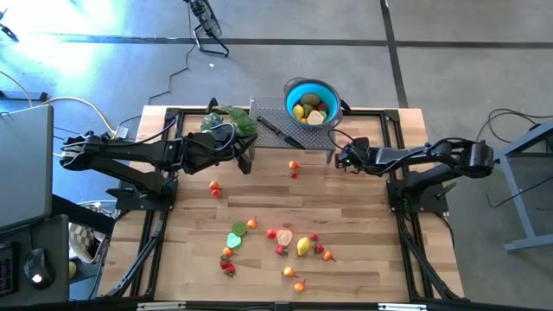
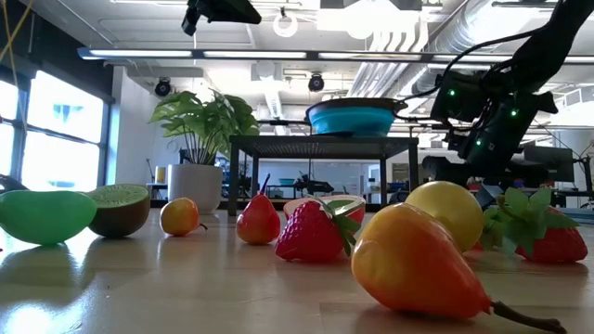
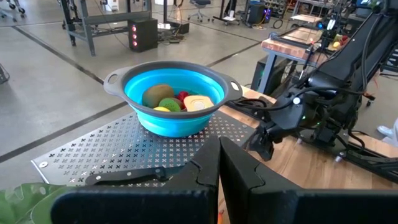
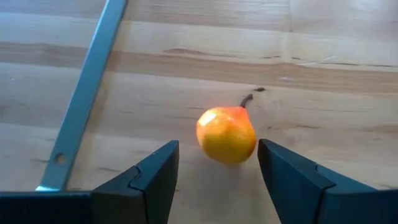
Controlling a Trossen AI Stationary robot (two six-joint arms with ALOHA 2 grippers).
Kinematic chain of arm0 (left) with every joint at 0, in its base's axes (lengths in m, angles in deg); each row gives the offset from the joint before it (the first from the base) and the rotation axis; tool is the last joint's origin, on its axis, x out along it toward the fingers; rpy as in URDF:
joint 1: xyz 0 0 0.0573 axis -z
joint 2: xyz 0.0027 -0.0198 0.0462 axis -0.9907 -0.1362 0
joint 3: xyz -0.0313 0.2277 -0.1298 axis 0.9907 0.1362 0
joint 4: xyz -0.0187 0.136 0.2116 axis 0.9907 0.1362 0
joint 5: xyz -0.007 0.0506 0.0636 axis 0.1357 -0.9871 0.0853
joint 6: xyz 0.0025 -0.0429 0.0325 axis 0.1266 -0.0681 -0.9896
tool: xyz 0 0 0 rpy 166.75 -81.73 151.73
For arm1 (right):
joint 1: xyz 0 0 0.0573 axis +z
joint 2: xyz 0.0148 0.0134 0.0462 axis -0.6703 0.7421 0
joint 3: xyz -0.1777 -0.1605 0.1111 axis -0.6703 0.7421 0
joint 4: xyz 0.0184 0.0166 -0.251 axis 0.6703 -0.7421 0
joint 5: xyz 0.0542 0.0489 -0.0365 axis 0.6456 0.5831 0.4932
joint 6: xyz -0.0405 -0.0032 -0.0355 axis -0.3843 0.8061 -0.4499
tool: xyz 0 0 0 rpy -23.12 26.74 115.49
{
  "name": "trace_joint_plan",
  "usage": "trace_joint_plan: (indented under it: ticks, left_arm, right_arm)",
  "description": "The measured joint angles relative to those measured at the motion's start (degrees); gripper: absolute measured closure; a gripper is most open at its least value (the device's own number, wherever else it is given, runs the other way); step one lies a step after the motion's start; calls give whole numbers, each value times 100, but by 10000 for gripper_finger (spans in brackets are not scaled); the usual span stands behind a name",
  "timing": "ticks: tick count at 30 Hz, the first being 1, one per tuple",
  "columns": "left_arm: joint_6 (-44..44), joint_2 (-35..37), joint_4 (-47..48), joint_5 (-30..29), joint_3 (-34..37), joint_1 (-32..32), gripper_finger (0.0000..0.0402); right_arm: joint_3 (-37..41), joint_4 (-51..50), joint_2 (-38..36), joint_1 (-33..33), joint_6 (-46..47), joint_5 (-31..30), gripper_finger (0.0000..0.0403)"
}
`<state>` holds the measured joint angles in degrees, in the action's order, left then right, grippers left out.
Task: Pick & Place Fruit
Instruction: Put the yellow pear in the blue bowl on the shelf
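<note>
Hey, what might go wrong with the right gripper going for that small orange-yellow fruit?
The small round orange-yellow fruit lies ahead of the open right gripper, not yet between its fingers; closing now may nudge it so it rolls. A small red fruit lies close by and may get bumped. Lifting to the blue bowl, the arm may clip the metal stand.

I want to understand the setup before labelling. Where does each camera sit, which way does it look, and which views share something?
High view: above the table, looking straight down; both arms, left gripper and right gripper show.
Low view: at tabletop height, looking level across the fruit; one dark arm hangs at the right.
Left wrist view: on the left arm, facing the blue bowl; its own shut fingers show.
Right wrist view: looks down at a small yellow-orange fruit between its open fingers.
Shared: the bowl appears in the high, low and left wrist views.
</note>
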<state>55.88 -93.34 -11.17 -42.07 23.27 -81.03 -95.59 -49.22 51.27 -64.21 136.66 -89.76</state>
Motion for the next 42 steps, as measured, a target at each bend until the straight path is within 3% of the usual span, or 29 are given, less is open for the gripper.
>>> trace_joint_plan:
  ticks: [14, 27, 42]
  left_arm:
    - [0, 1, 2, -1, 0, 0, 396]
    - [0, 0, 2, 0, 0, 0, 396]
    - [0, 0, 2, -2, 0, -2, 396]
  right_arm:
    - [-4, 155, 273, -274, -26, -12, 194]
    - [-4, 142, 273, -278, -12, 42, 279]
    - [-1, 85, -233, -274, -28, 492, 282]
